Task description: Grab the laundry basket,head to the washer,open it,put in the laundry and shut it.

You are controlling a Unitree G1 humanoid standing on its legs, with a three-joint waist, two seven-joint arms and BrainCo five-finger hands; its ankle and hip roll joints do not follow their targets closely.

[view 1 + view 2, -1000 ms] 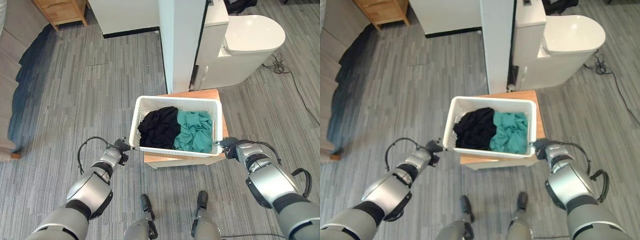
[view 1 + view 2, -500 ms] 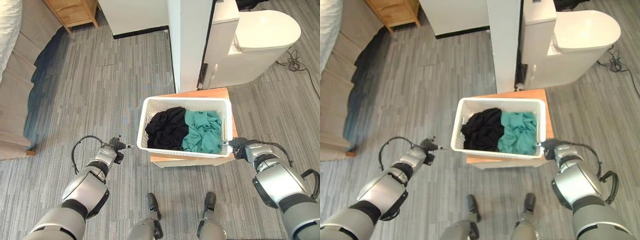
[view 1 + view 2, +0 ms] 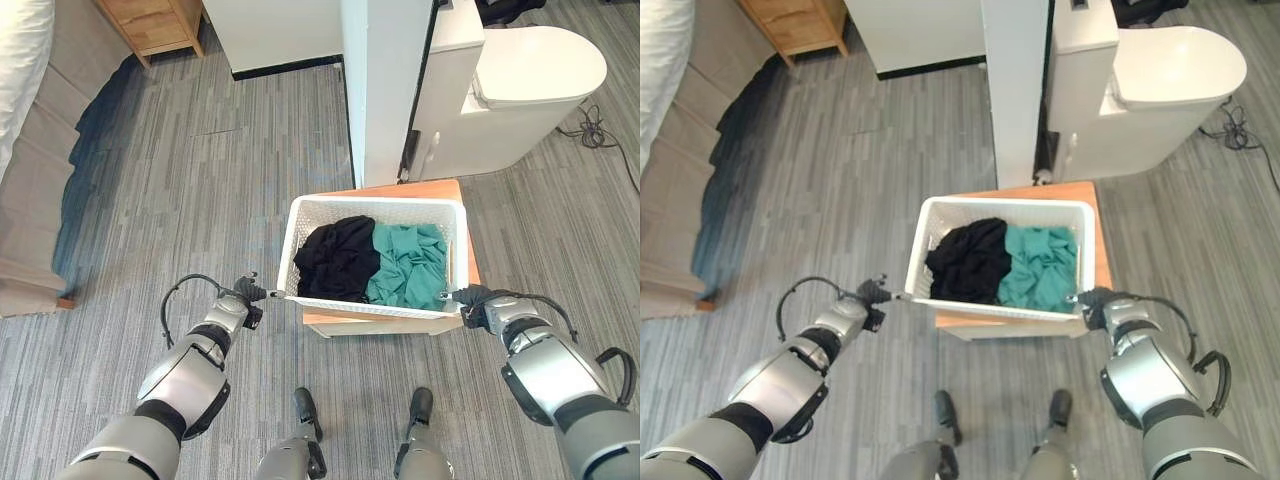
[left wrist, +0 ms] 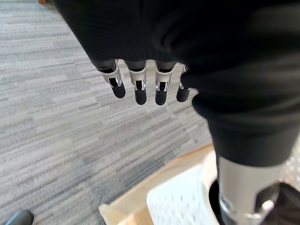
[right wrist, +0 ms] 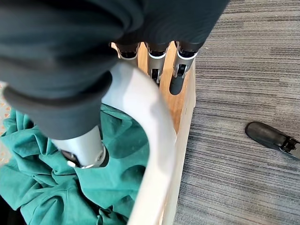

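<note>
Left hand (image 3: 243, 296) back beside basket (image 3: 371, 305) rim, fingers relaxed; right hand (image 3: 476, 302) still hooked over rim.

White laundry basket (image 3: 372, 305) sits dead ahead on low wooden stand (image 3: 440, 189), between my hands. My left hand (image 3: 247, 292) at its 9 o'clock rim, open grey floor (image 3: 200, 190) beyond from 9 to 11. My right hand (image 3: 472, 298) at 3 o'clock corner. White pillar (image 3: 385, 80) and toilet (image 3: 520, 85) block 12 to 2. Wooden cabinet (image 3: 150, 22) far off at 11.
</note>
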